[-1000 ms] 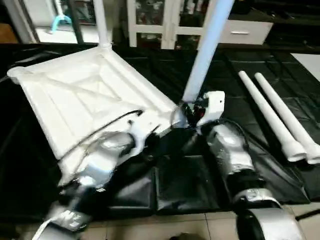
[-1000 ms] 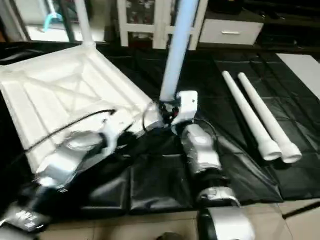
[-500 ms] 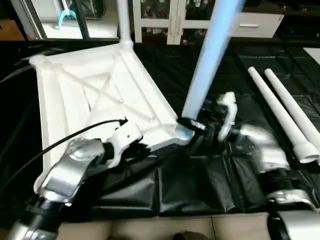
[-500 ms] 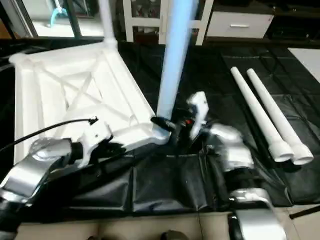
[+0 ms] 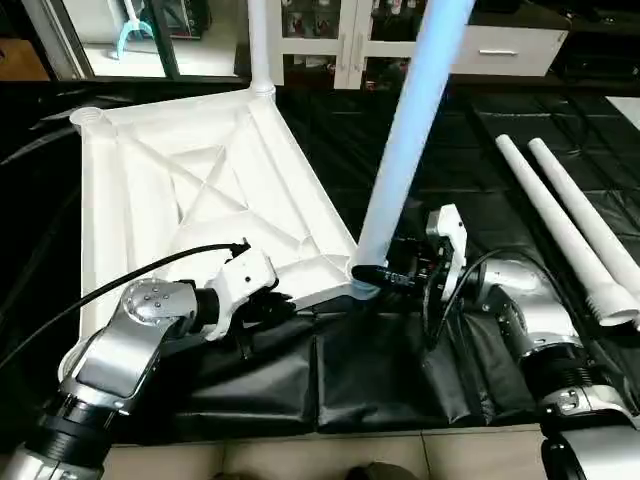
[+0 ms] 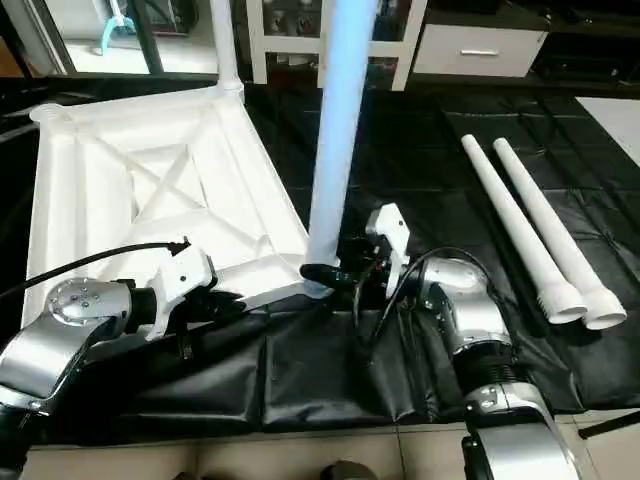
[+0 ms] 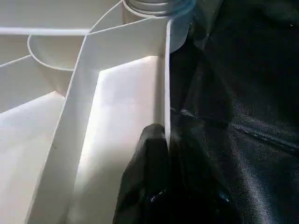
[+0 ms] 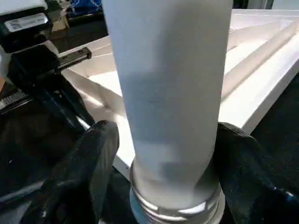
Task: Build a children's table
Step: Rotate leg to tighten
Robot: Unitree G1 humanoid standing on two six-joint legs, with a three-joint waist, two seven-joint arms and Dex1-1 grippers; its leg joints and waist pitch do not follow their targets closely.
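Black sheeting [image 5: 370,380] covers a work table; pale tiles [image 5: 300,455] show below it nearest the camera. A white glass-door cabinet [image 5: 350,40] stands behind.

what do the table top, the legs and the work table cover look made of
Table top: looks like moulded white plastic, smooth, with thin ribs across its underside. Upright leg and the two loose legs: same white plastic look, hollow tubes with flared ends. Work table cover: thin black sheeting, probably plastic, glossy and creased.

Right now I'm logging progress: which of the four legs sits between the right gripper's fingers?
The upright leg in the tabletop's near corner socket; another stands at the far corner, two lie loose on the black mat.
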